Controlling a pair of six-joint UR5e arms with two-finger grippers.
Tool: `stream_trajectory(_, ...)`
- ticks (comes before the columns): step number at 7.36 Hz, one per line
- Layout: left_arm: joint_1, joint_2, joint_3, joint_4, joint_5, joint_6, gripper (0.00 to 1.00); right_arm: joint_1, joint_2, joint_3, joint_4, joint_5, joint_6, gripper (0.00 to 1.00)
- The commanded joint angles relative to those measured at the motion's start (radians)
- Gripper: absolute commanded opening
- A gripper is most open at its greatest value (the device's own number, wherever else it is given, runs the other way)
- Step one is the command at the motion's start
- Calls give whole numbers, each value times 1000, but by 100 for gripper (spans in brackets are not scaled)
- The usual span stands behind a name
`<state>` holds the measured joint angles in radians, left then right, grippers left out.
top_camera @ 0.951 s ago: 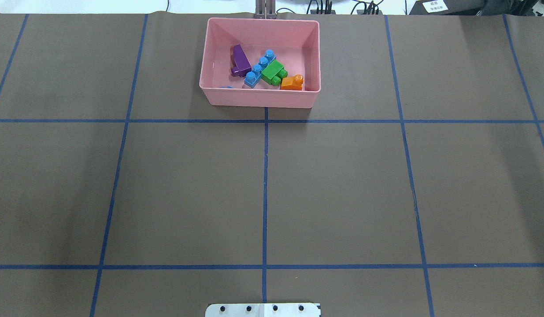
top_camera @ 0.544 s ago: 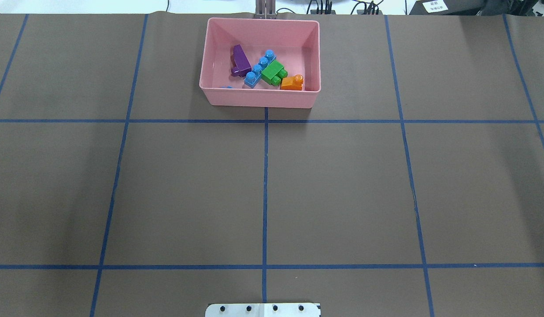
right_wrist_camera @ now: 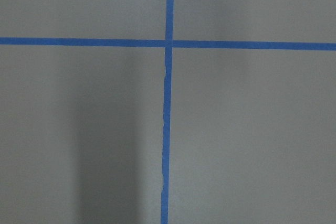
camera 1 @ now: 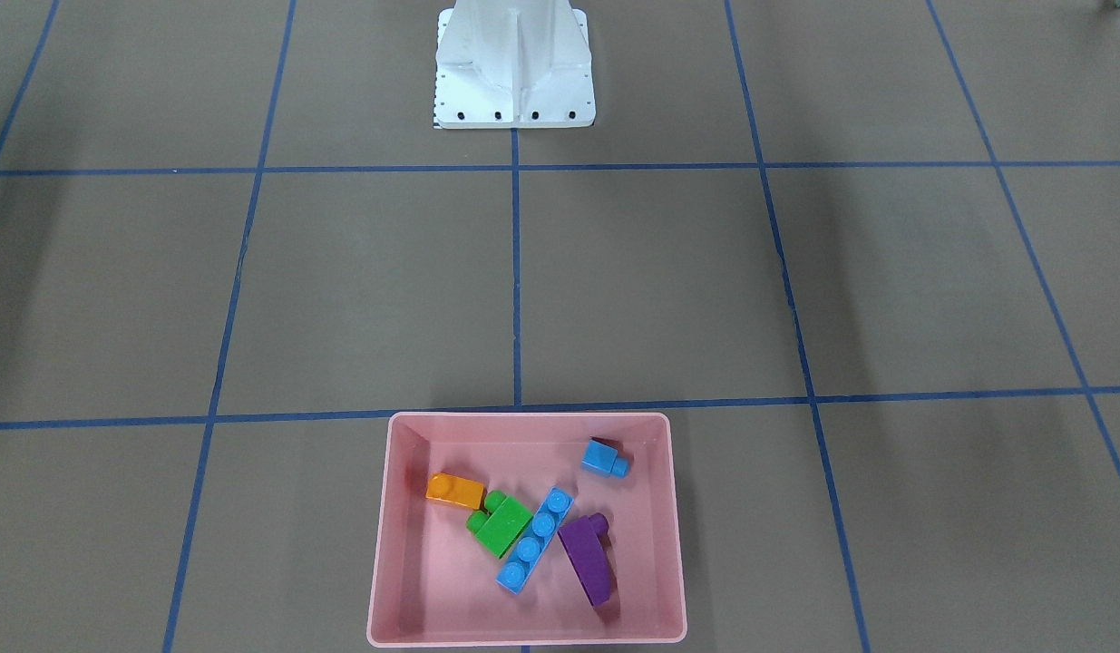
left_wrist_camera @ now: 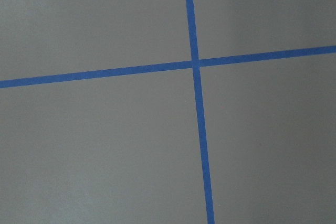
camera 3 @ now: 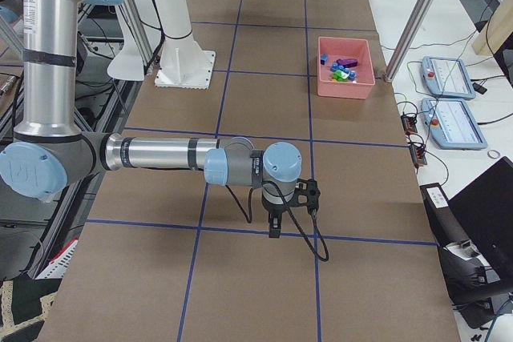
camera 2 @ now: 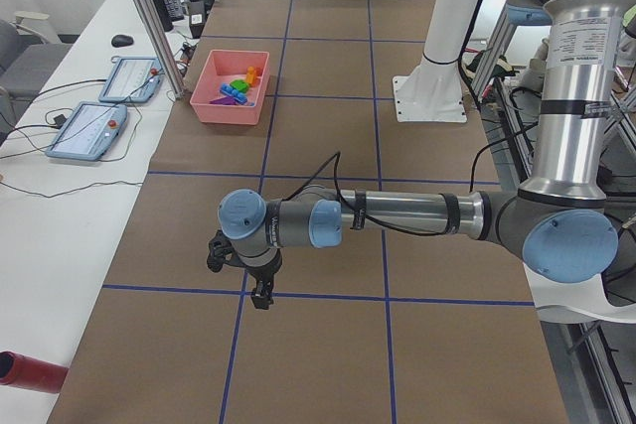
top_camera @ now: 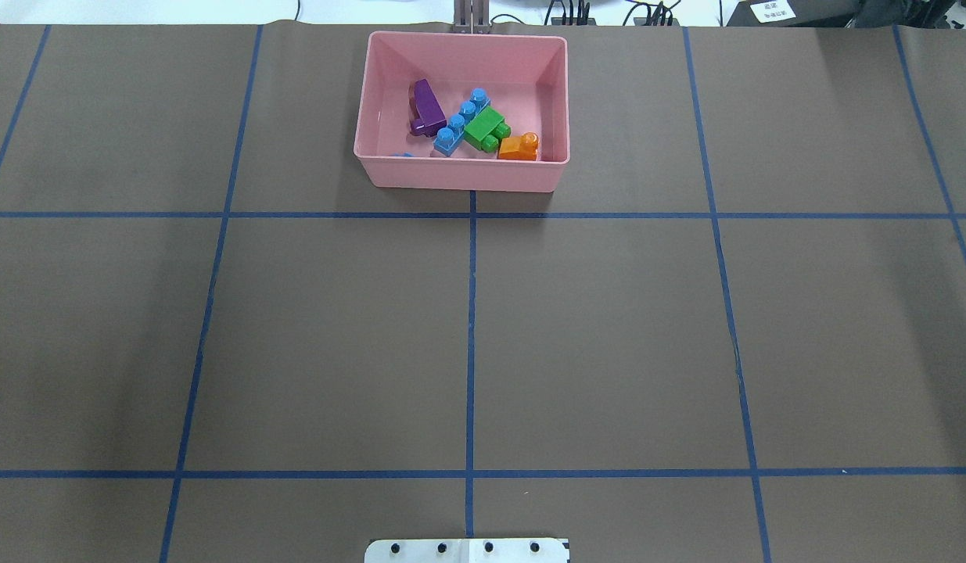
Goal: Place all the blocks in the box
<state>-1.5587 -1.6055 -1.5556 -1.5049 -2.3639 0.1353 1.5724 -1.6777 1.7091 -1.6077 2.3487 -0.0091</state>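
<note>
The pink box (camera 1: 389, 544) stands at the table's far side from the robot; it also shows in the overhead view (top_camera: 463, 173). In it lie the orange sloped block (camera 1: 455, 491), the green block (camera 1: 501, 528), the long blue bar (camera 1: 535, 540), the purple sloped block (camera 1: 589, 560) and the small blue cube (camera 1: 603, 458). The left gripper (camera 2: 261, 295) hangs over bare table far from the box, and shows only in the exterior left view. The right gripper (camera 3: 274, 230) does the same in the exterior right view. Both are open.
The white metal base (camera 1: 514, 63) stands at the robot's side of the table. Brown paper with blue tape lines covers the table. Two tablets (camera 2: 84, 131) and a red cylinder (camera 2: 30, 369) lie on the white side bench.
</note>
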Motion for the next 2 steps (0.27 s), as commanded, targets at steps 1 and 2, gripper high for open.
stream_trajectory(1,0,-2,0,0,0,0,100,0,12,-11,0,-2,0,100)
stream_trajectory(2,0,-5,0,2,0,0,100,0,12,-11,0,0,0,100)
